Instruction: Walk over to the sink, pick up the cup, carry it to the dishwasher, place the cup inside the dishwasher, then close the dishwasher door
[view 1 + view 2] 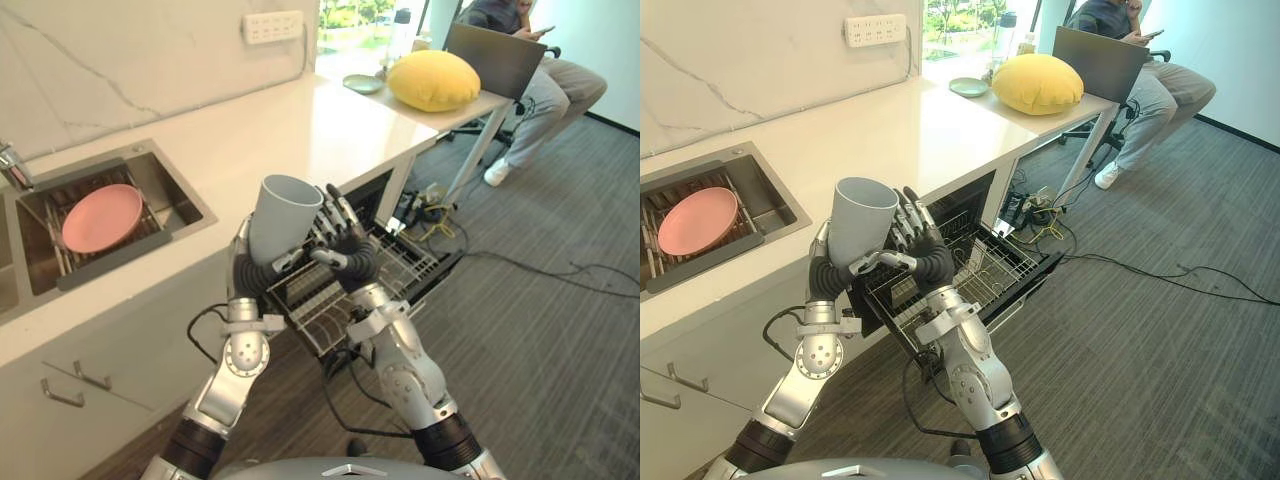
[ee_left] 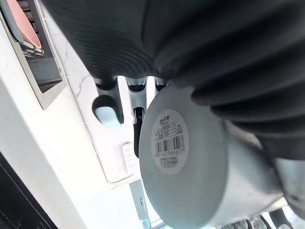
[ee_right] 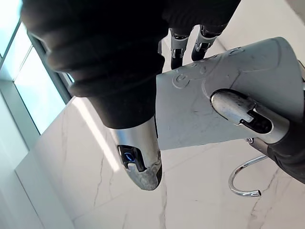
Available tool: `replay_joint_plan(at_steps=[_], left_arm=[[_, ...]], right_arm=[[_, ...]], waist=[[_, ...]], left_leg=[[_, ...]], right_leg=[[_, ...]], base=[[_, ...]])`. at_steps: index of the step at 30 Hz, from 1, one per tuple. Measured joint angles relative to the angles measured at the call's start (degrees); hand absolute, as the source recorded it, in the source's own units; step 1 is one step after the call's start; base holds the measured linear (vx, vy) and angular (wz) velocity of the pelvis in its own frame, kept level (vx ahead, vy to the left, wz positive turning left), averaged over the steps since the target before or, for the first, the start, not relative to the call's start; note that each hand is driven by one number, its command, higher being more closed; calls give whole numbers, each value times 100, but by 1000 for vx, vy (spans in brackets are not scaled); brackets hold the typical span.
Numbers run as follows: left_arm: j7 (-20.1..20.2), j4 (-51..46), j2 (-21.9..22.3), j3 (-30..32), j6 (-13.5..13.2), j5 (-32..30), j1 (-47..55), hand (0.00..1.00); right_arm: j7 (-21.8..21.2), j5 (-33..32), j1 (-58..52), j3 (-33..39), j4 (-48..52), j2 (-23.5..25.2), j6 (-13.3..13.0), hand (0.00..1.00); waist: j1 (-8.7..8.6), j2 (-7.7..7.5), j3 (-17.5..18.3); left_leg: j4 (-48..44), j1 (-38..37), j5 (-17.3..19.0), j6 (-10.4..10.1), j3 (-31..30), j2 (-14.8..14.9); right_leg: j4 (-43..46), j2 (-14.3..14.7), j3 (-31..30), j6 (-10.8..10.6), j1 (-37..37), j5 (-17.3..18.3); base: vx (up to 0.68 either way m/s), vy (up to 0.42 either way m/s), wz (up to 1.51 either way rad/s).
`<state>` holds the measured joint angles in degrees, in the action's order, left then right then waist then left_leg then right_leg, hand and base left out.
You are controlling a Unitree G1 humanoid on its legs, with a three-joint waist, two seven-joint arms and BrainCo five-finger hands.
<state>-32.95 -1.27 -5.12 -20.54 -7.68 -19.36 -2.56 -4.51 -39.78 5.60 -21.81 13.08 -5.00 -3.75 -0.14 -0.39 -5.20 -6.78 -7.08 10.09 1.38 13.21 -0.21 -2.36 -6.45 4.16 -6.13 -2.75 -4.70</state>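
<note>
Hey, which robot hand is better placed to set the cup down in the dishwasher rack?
Left. The left robot hand is curled round the grey cup, holding it upright above the open dishwasher rack. The right robot hand is beside the cup with straight fingers, not gripping.

Grey cup (image 1: 285, 215) upright, dishwasher (image 1: 402, 266) open

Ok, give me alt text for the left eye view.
The robot's left hand holds a grey cup mouth up by the pulled-out dishwasher rack, its right hand open beside the cup. A pink plate lies in the sink, to the left.
</note>
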Motion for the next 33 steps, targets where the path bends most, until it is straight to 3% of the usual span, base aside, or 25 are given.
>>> replay_joint_plan(at_steps=[10, 14, 26, 27, 33], left_arm=[[-60, 44, -62, -214, 76, -234, 1, 100], [-85, 81, -64, -243, 76, -596, 0, 100], [-186, 245, -172, -496, 74, -1364, 1, 100], [-190, 252, -173, -499, 75, -1373, 2, 100], [-298, 306, -333, -618, 78, -1527, 1, 100]], right_arm=[[453, 197, 16, -222, -3, 0, 294, 0], [624, 196, 16, -248, -5, -1, 407, 0], [1105, 109, 16, -283, -49, -18, 523, 0], [1118, 88, 16, -282, -49, -18, 523, 100], [1372, -147, 16, -293, -51, -20, 523, 100]], waist=[[8, -58, 158], [3, -79, 203], [0, -107, 358], [1, -107, 378], [0, -112, 400]], left_leg=[[194, -11, -150, 23, -60, -47], [209, -12, -190, 12, -69, -44], [543, -102, -428, -15, -66, -78], [548, -100, -429, -15, -66, -79], [580, -100, -430, -15, -66, -86]], right_leg=[[-1, -33, 2, 9, 47, -6], [0, -27, 9, 13, 49, -30], [-50, -27, -1, 66, 89, -64], [-66, -27, -1, 56, 85, -76], [-107, -27, 1, 21, 82, -127]], base=[[-25, -13, 4], [-35, -21, 0], [-45, -20, 0], [0, 0, 0], [0, 0, 0]])
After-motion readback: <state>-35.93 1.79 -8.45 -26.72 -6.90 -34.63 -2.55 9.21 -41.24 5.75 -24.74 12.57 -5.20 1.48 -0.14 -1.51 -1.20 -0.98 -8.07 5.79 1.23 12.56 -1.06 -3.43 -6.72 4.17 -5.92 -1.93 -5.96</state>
